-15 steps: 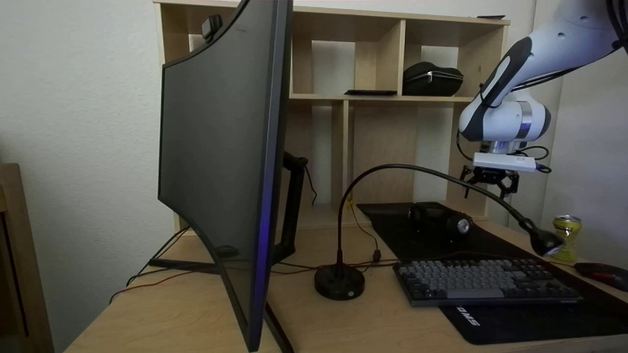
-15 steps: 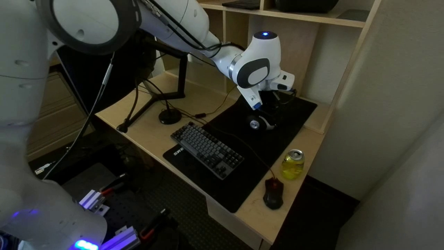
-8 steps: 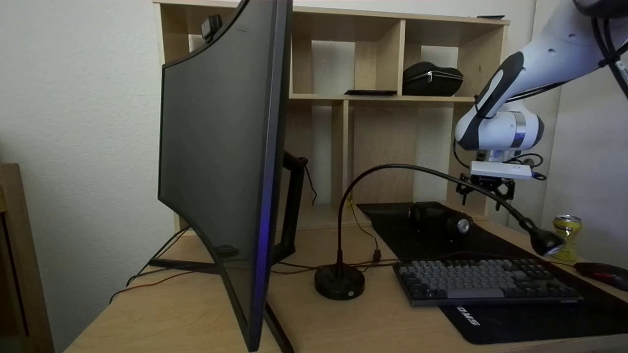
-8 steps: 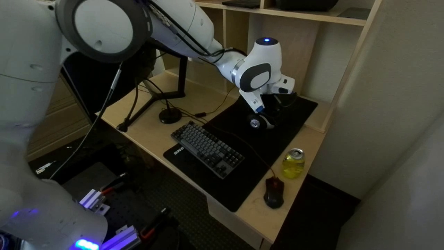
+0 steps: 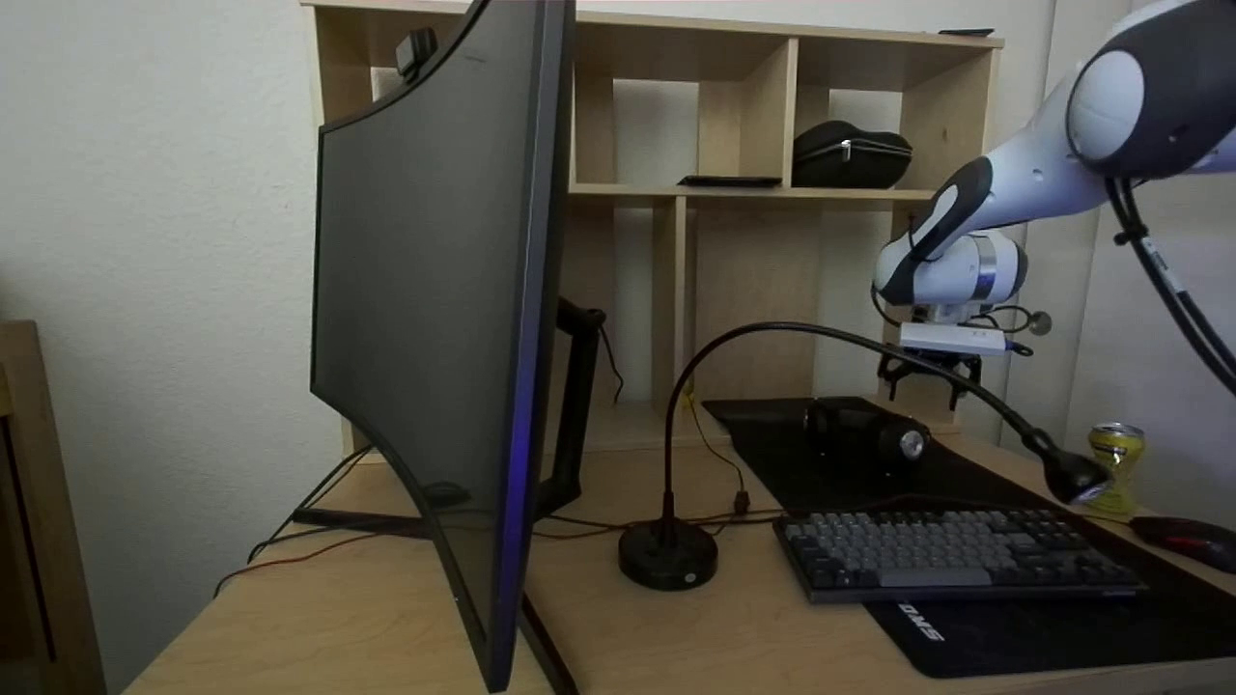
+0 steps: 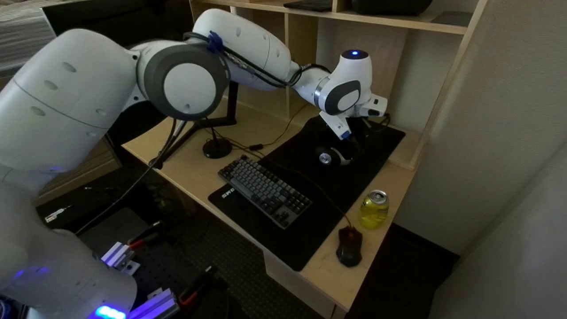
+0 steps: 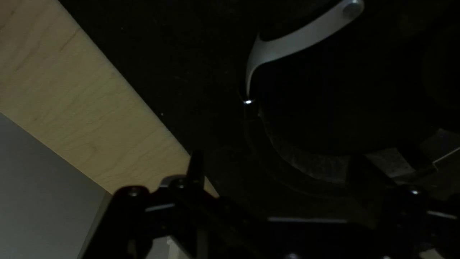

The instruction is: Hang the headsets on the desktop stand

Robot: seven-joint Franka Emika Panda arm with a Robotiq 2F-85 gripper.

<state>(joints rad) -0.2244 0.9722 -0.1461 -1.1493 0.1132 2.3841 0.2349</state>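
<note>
in an exterior view, a black mat [image 5: 1043, 635] spreads over the wooden counter [image 5: 618, 637], and the dark headset [image 5: 884, 441] lies on the mat's far part, a pale circle on one ear cup. the keyboard [image 5: 937, 555] rests across the mat's near part, its left end past the edge. left of the mat stands a gooseneck arm [image 5: 668, 557] on a round base, and further left the curved monitor [image 5: 435, 290]; the shelf unit [image 5: 679, 290] rises behind the mat. the end effector [image 5: 923, 394] hangs above the mat's far part, its fingers pointing down and spread apart.

in an exterior view, the robot arm [image 6: 190, 88] reaches over the mat from the left; under its wrist the end effector is too dark to make out. a yellow can [image 6: 374, 209] and a mouse [image 6: 349, 247] sit on the counter along the mat's right side.

in the wrist view, the headset's grey curved piece and dark headband lie on the mat, a strip of counter along the mat's left. the fingers stand well apart over the mat; whether they touch the headset is too dark to tell.
</note>
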